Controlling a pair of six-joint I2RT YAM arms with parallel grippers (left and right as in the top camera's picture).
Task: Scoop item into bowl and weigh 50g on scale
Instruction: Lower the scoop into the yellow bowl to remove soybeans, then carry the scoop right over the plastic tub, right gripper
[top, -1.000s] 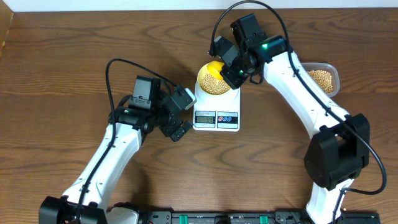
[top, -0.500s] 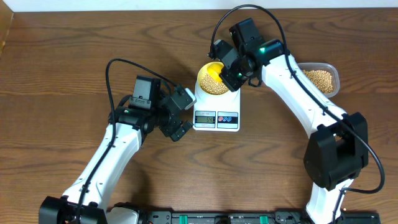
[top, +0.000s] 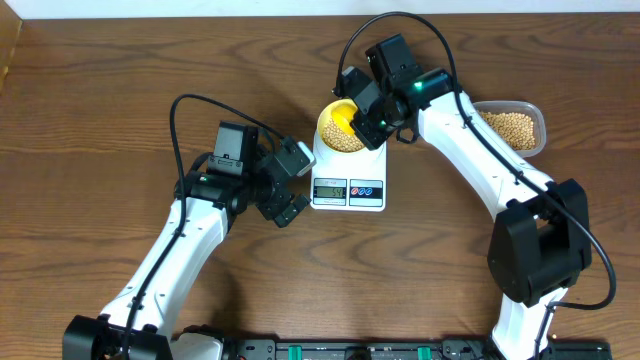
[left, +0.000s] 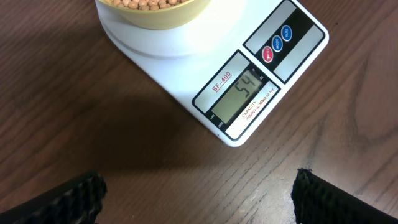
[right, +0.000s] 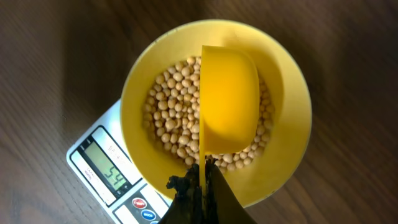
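The beans (right: 165, 124) are lying in the pale yellow bowl (right: 292, 118), which is sitting on the platform of the white scale (left: 180, 59) near the middle of the worktop (top: 100, 90), toward its far edge. The display (left: 241, 93) is reading 54. The right claw (right: 201, 180) is clenching the handle of a yellow scoop (right: 229, 99) over the bowl. The left claw (left: 199, 199) is hovering released beside the scale's left side. A clear container (top: 512, 127) of beans is resting toward the far right edge.

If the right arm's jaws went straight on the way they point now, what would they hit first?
The yellow scoop in the jaws leads, so it would probably dig into the beans in the bowl first; how far above them it sits is unclear.
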